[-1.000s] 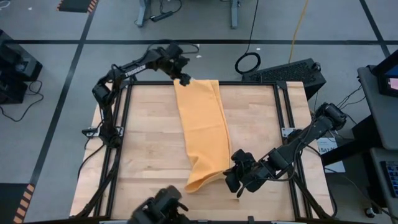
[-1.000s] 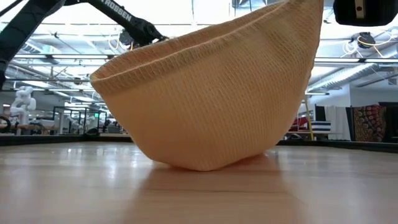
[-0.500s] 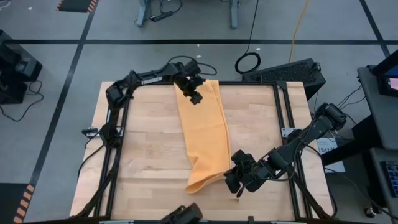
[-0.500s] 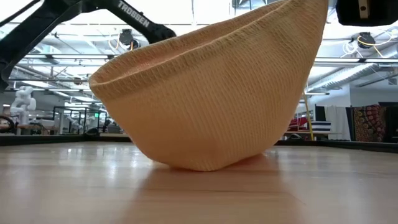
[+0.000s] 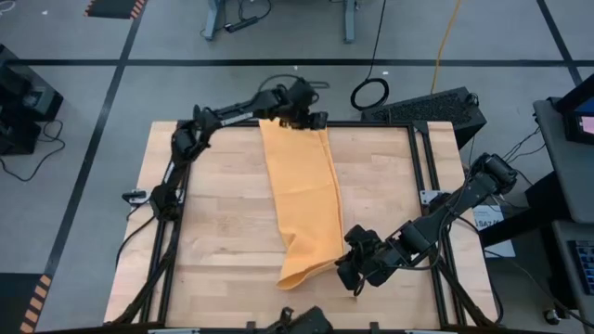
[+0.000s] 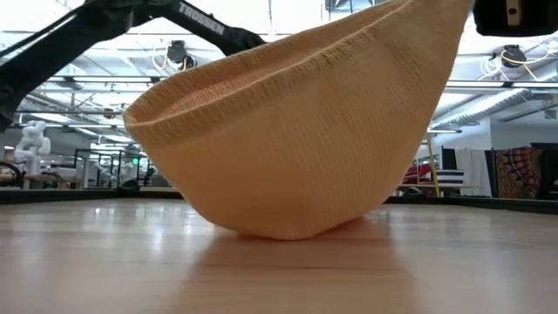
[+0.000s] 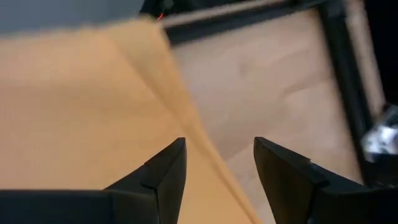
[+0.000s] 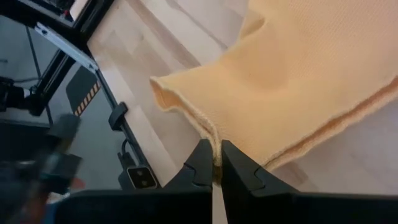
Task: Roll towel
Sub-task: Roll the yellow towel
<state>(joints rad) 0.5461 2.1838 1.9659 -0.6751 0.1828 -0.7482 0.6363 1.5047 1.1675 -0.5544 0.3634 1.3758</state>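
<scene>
Towel is what we see stretched as a long orange-yellow strip down the middle of the wooden table, running from the far edge toward the near one. Our right gripper sits at the near end of the strip, and from its wrist camera we see its two dark fingers pinched tight on the hemmed edge of the cloth, with the fabric bunched and lifted just above them. From table height we see that near end raised off the wood and sagging into a bowl-like curve whose lowest part touches the tabletop, while its upper corner rises toward the dark gripper body at the top right of that view. Our left gripper is at the far end of the strip, over the black frame rail and the far right corner of the cloth. From its wrist camera we see its fingers standing apart with a clear gap, the towel's folded edge passing below and between them, and nothing clamped. We cannot tell whether those fingertips touch the fabric.
</scene>
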